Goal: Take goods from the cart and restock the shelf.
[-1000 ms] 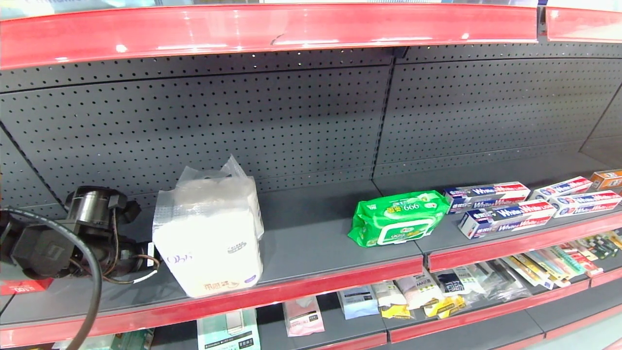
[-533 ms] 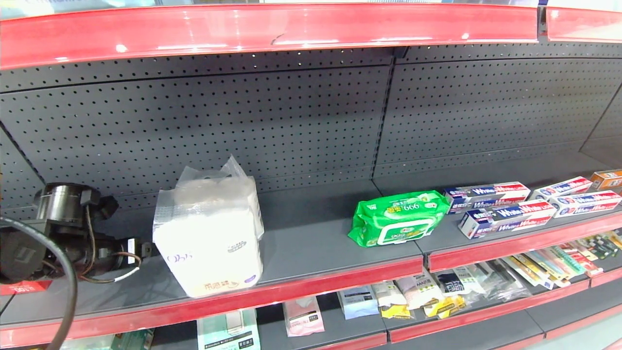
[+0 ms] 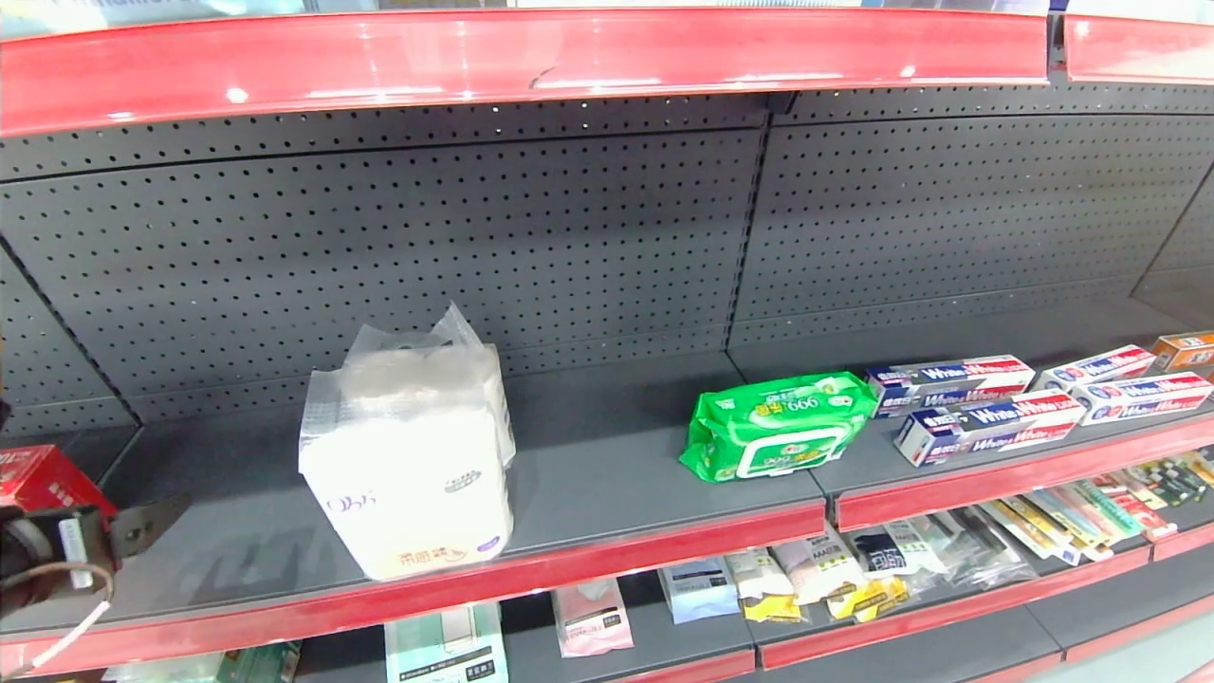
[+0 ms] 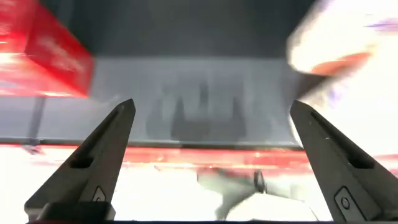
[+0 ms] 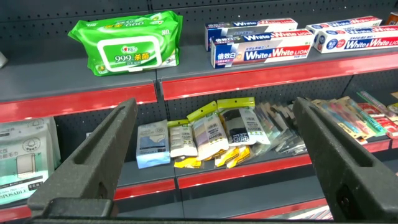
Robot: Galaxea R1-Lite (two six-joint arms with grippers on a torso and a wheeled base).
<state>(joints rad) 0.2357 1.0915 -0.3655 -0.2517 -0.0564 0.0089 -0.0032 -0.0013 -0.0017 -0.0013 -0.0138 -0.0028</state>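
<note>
While the left claw (image 4: 212, 104) hangs at the front edge of the grey shelf (image 3: 607, 465), its two dark fingers stand wide apart with nothing between them, and the white tissue pack (image 3: 408, 455) sits upright on that shelf just to the robot's right of it, apart from both fingers. A red box (image 3: 47, 479) lies on the far side of the left claw from the tissue pack, at the shelf's left end. To the right of the tissue pack, well apart from it, a green wipes pack (image 3: 773, 427) stands on its long side, and farther right still lie blue, white and red toothpaste boxes (image 3: 986, 422) side by side. The right claw (image 5: 214, 101) is also spread open and empty, held in front of the shelving below and to the right of the tissue pack, facing small hanging packets (image 5: 205, 137) on the lower shelf. The tissue pack carries purple and orange print low on its front; the wipes pack has a white-framed flap label with yellow and red print; the toothpaste boxes bear bold lettering along their sides.
</note>
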